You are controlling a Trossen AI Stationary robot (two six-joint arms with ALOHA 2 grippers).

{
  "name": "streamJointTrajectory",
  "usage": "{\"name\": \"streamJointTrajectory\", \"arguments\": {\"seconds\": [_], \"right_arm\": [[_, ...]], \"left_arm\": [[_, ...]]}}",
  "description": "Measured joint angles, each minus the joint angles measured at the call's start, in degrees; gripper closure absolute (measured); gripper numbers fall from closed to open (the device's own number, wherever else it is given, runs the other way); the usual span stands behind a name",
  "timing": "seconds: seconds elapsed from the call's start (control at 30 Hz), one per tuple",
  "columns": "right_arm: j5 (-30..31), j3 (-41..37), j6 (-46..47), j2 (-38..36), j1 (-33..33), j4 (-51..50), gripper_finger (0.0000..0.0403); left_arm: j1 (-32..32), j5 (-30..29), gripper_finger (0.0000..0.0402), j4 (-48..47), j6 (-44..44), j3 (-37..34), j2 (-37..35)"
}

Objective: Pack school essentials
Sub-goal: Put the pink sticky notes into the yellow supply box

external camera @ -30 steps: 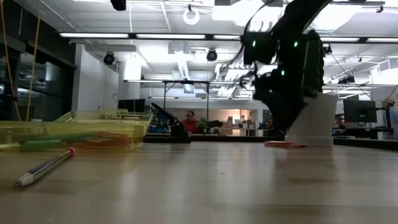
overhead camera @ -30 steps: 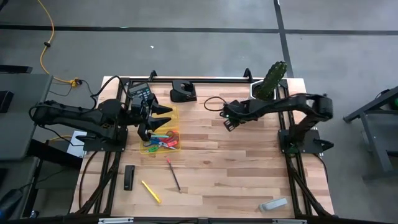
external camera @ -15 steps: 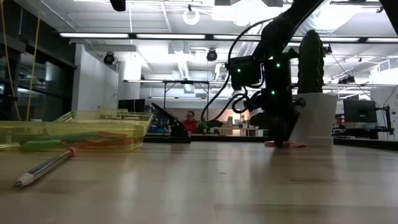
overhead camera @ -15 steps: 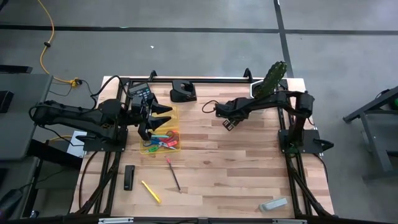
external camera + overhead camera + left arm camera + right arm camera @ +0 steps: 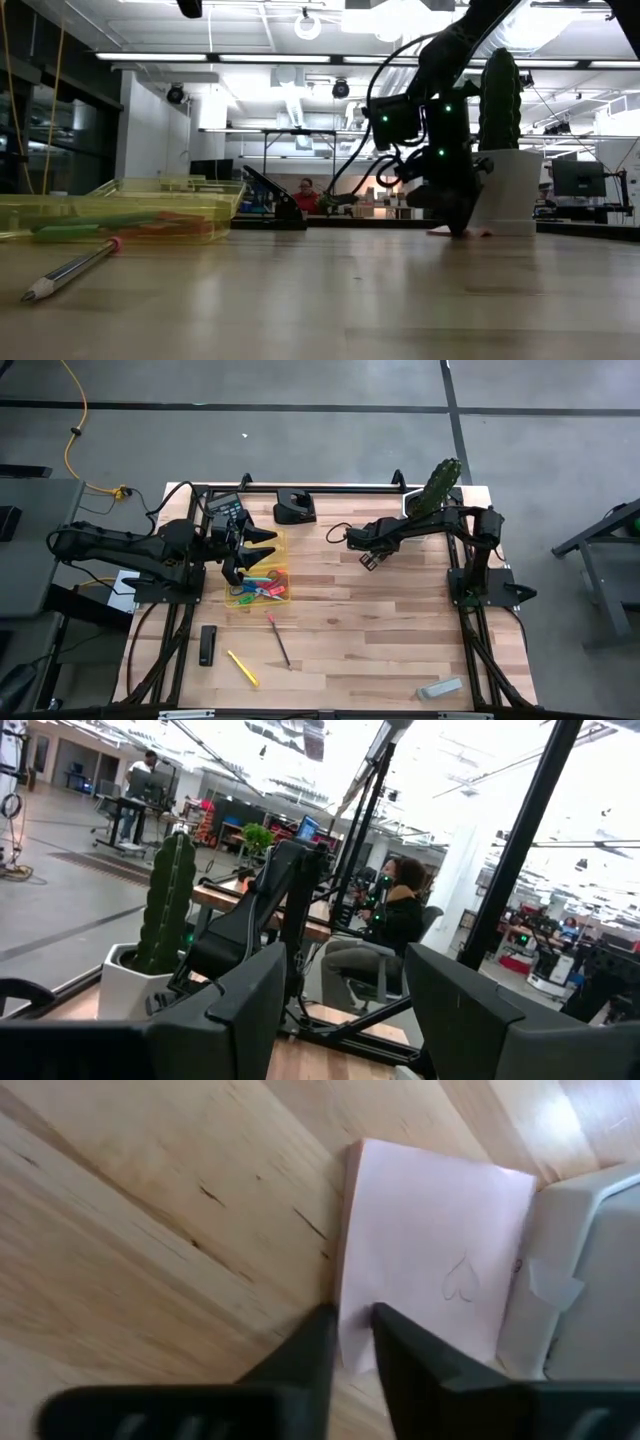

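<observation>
The pink square note pad (image 5: 430, 1250), with a small heart drawn on it, lies flat on the wooden table against the white pot (image 5: 590, 1280) of the cactus (image 5: 440, 485). My right gripper (image 5: 348, 1342) is down on it, shut on its edge; in the low view it (image 5: 460, 228) stands at the table top with a pink sliver of the pad (image 5: 482, 233) beside it. My left gripper (image 5: 262, 545) hovers open over the yellow tray (image 5: 240, 600), which holds scissors and pens; nothing is between its fingers (image 5: 250, 1010). My right gripper pinches the note pad's edge (image 5: 355, 1330) near a corner between its two fingers. It comes from above, slanting steeply down. The pad lies flat on the table, its far side against the white pot. How many sheets are between the fingers cannot be told.
On the near part of the table lie a pencil (image 5: 278, 640), a yellow pen (image 5: 242, 668), a black bar (image 5: 207, 645) and a grey object (image 5: 440, 687). A calculator (image 5: 228, 510) and a black holder (image 5: 294, 510) sit at the far edge.
My right gripper has sunk to the table top at the note pad, shifting a little toward the table's left edge and tipping steeper. The pad has stayed where it was.
</observation>
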Motion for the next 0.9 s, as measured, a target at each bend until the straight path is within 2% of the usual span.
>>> {"name": "streamJointTrajectory", "arguments": {"seconds": [0.07,0.13,0.3,0.47,0.7,0.9], "right_arm": [[-0.02,-0.04,-0.02,0.02,0.00,-0.29,0.0381],[-0.01,-0.07,-0.04,0.02,-0.02,-0.46,0.0395],[-1.08,0.07,-0.02,-0.01,0.20,-0.59,0.0396],[-6.92,0.00,-0.98,-2.91,2.93,1.47,0.0401],[-15.71,-1.85,-4.21,-14.27,9.74,15.90,0.0402],[-19.50,-10.13,-4.69,-27.47,15.61,34.97,0.0402]], "left_arm": [[0.00,0.00,0.0204,0.00,0.09,0.00,0.02],[0.00,0.00,0.0204,0.00,0.13,0.00,0.02],[0.00,0.02,0.0204,-0.01,0.13,0.00,0.01],[0.00,0.04,0.0204,-0.04,0.13,0.00,0.01],[0.00,0.07,0.0204,-0.34,0.13,0.00,0.01],[0.00,0.07,0.0204,-0.48,0.13,0.00,0.00]]}}
